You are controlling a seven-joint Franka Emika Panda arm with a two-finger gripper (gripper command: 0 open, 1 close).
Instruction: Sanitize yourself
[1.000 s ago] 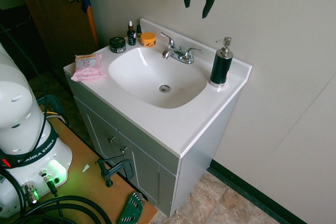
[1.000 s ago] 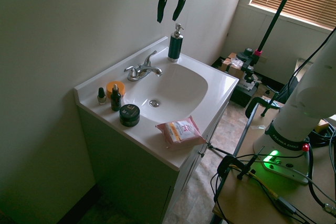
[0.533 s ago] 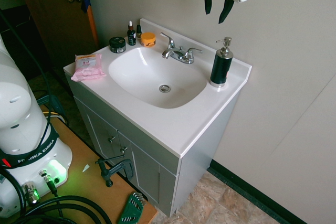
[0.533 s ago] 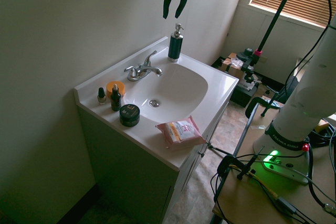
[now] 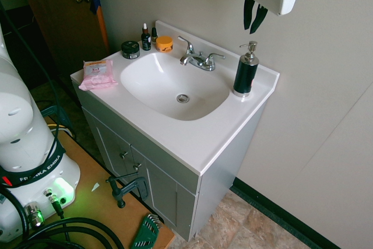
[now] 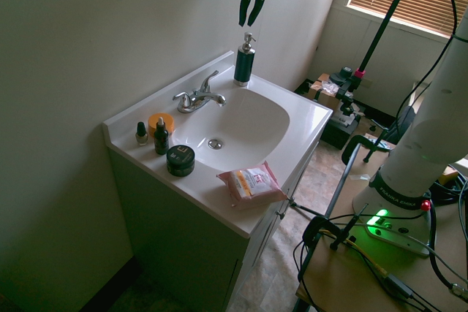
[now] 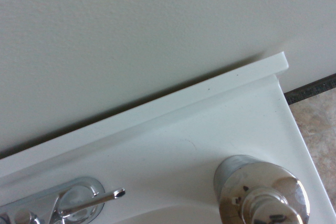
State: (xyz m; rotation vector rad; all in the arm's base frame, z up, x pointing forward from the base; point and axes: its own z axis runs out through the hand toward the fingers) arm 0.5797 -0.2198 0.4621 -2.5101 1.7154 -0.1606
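My white arm rises from its base [image 5: 26, 144] at the near left, and in the second exterior view it stands as a white column [image 6: 431, 122] at the right. Its boxy gripper [image 5: 253, 30] hangs high by the wall, right above a black soap dispenser [image 5: 245, 74] with a chrome pump at the sink's back corner. Seen from the other side, the gripper [image 6: 251, 25] is a short way above the dispenser [image 6: 243, 63]. The two black fingers are drawn nearly together, with nothing between them. The pump's chrome top [image 7: 261, 198] shows in the wrist view.
A chrome faucet [image 5: 198, 58] stands behind the white sink basin [image 5: 151, 88]. At the back left corner are a dark jar [image 5: 130, 49], two small dropper bottles [image 5: 146, 38] and an orange tin [image 5: 164, 43]. A pink wipes pack [image 5: 97, 74] lies on the counter's left edge.
The gripper has moved along the wall, away from the faucet, to above the dispenser. Its fingers have drawn in from wide apart to nearly together.
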